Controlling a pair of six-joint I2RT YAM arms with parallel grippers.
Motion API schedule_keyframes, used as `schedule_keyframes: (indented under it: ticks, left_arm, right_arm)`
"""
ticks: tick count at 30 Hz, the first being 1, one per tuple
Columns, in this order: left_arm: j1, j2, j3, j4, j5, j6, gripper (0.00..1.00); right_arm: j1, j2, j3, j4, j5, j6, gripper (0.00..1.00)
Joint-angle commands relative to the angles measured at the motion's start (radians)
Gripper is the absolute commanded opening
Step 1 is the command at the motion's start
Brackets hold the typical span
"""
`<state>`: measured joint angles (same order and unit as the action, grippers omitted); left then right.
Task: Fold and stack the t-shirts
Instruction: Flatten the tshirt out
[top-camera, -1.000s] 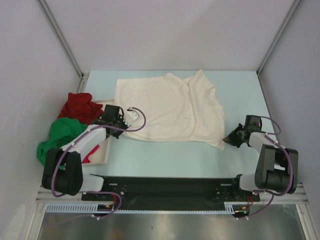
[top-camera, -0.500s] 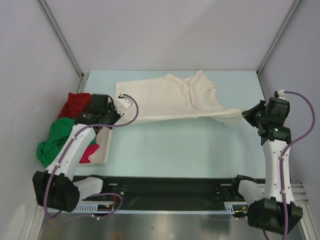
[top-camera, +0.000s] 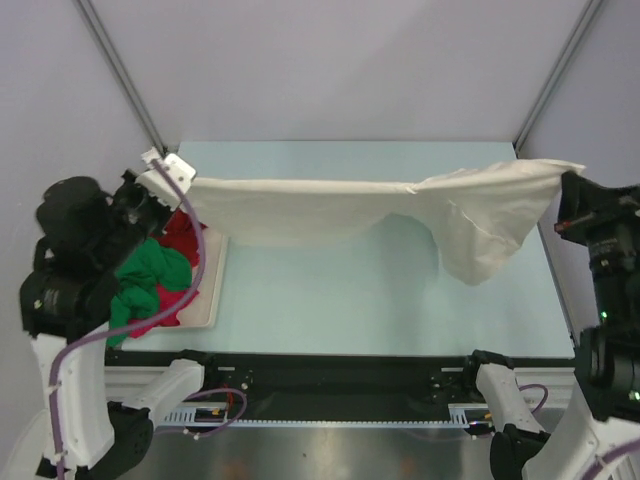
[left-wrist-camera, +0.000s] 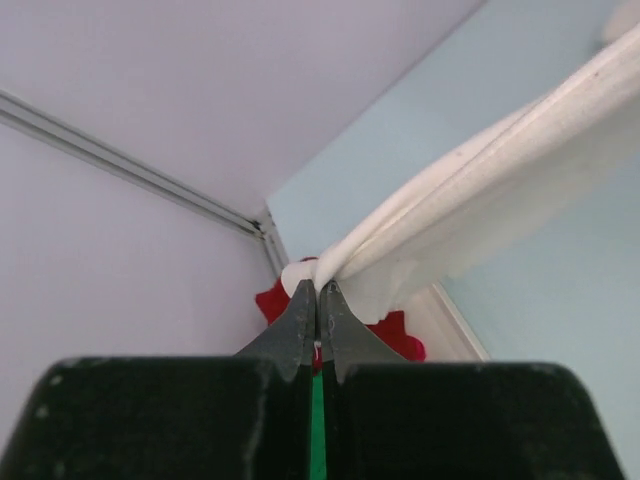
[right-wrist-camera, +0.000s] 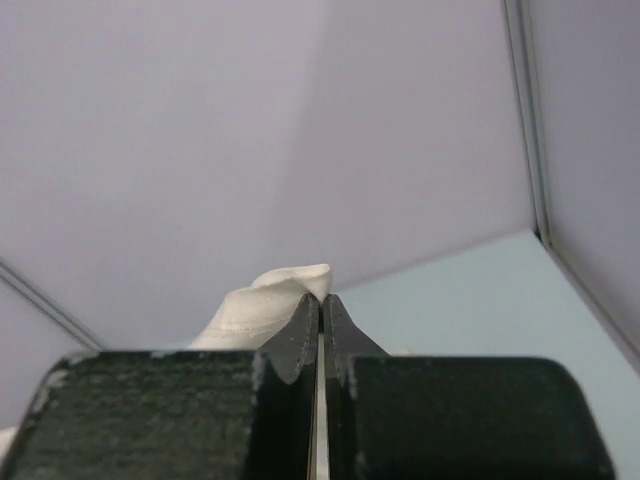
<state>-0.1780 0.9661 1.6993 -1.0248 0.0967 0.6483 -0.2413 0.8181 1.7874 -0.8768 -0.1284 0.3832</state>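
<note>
Cream shirt (top-camera: 300, 208), earlier flat, now hangs stretched between clamped left fingers (left-wrist-camera: 297, 335) and right fingers (right-wrist-camera: 298, 338); right arm (top-camera: 605, 265) cut off.

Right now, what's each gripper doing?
Left gripper: shut on the cream-white cloth t-shirt.
Right gripper: shut on the same t-shirt.

no text, label, brand, number or sign can be read in any view. the small fittings on the black base rail (top-camera: 340, 372) near the arm bases are too small to make out any marking.
</note>
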Motion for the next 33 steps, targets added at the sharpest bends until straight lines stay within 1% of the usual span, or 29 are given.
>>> schedule_keyframes:
  ticks: [1,2,5,6,8,10,11,12,13,14,15,16,17,18,19,20,21,22,23,24,25,26,27,28,29,31,33]
  left_arm:
    - [0.009,0.005,0.141,-0.115,-0.051,0.03,0.0]
    - [0.011,0.014,0.178,-0.116,-0.058,0.037,0.0]
    - [0.009,0.06,0.204,-0.072,-0.094,0.057,0.0]
    - [0.011,0.074,0.207,-0.042,-0.094,0.06,0.0]
    - [0.011,0.131,0.207,0.012,-0.094,0.071,0.0]
    - [0.009,0.204,0.207,0.052,-0.094,0.068,0.0]
    - [0.009,0.236,0.214,0.095,-0.094,0.065,0.0]
    - [0.011,0.267,0.221,0.116,-0.095,0.06,0.0]
    - [0.009,0.298,0.233,0.136,-0.094,0.051,0.0]
    - [0.009,0.374,0.271,0.17,-0.094,0.045,0.0]
    - [0.009,0.411,0.298,0.183,-0.126,0.04,0.0]
    - [0.011,0.459,0.328,0.193,-0.133,0.03,0.0]
    - [0.009,0.536,0.403,0.21,-0.155,0.022,0.0]
    - [0.009,0.586,0.451,0.213,-0.163,0.014,0.0]
    - [0.011,0.626,0.5,0.215,-0.172,0.002,0.0]
    - [0.011,0.666,0.607,0.215,-0.196,-0.006,0.0]
    - [0.011,0.744,0.662,0.216,-0.21,-0.009,0.0]
    - [0.011,0.772,0.713,0.218,-0.228,-0.016,0.01]
    - [0.009,0.799,0.79,0.236,-0.253,-0.016,0.0]
    - [0.011,0.818,0.812,0.25,-0.262,-0.018,0.0]
    - [0.011,0.815,0.813,0.268,-0.267,-0.015,0.0]
    - [0.009,0.809,0.804,0.304,-0.267,-0.015,0.0]
    - [0.011,0.798,0.792,0.319,-0.264,-0.013,0.0]
    - [0.008,0.778,0.772,0.33,-0.261,-0.012,0.0]
    - [0.008,0.77,0.761,0.33,-0.255,-0.012,0.0]
    - [0.006,0.735,0.732,0.328,-0.23,-0.004,0.0]
    - [0.005,0.702,0.643,0.341,-0.216,-0.001,0.0]
  right_arm:
    - [0.028,0.019,0.153,-0.025,0.075,-0.037,0.0]
    - [0.036,0.035,0.194,-0.016,0.09,-0.037,0.0]
    - [0.074,0.068,0.234,0.036,0.128,-0.044,0.0]
    - [0.091,0.102,0.234,0.051,0.159,-0.044,0.0]
    - [0.1,0.142,0.221,0.119,0.155,-0.043,0.0]
    - [0.1,0.22,0.213,0.195,0.136,-0.037,0.0]
    - [0.1,0.252,0.213,0.22,0.097,-0.024,0.0]
    - [0.1,0.327,0.216,0.269,0.089,-0.021,0.0]
    - [0.1,0.363,0.219,0.298,0.076,-0.017,0.0]
    - [0.099,0.4,0.225,0.326,0.063,-0.01,0.0]
    - [0.099,0.445,0.253,0.355,0.05,-0.003,0.0]
    - [0.097,0.529,0.274,0.404,0.043,0.003,0.0]
    - [0.097,0.582,0.308,0.421,0.032,0.011,0.0]
    - [0.094,0.631,0.395,0.438,0.026,0.034,0.0]
    - [0.093,0.741,0.462,0.441,0.016,0.045,0.0]
    - [0.088,0.792,0.528,0.438,-0.012,0.052,0.0]
    - [0.088,0.846,0.6,0.417,-0.022,0.071,0.0]
    - [0.086,0.959,0.782,0.401,-0.031,0.078,0.0]
    - [0.076,1.004,0.861,0.391,-0.034,0.091,0.0]
    - [0.067,1.047,0.938,0.384,-0.036,0.108,0.0]
    - [0.056,1.065,0.979,0.406,-0.052,0.152,0.0]
    - [0.039,1.052,0.953,0.439,-0.06,0.178,0.0]
    - [0.013,1.031,0.911,0.528,-0.068,0.196,0.0]
    - [0.004,1.009,0.835,0.565,-0.073,0.213,0.0]
    - [-0.001,0.989,0.827,0.588,-0.067,0.206,0.0]
    - [-0.004,0.975,0.851,0.578,-0.074,0.172,0.0]
    - [-0.004,0.957,0.84,0.549,-0.1,0.123,0.0]
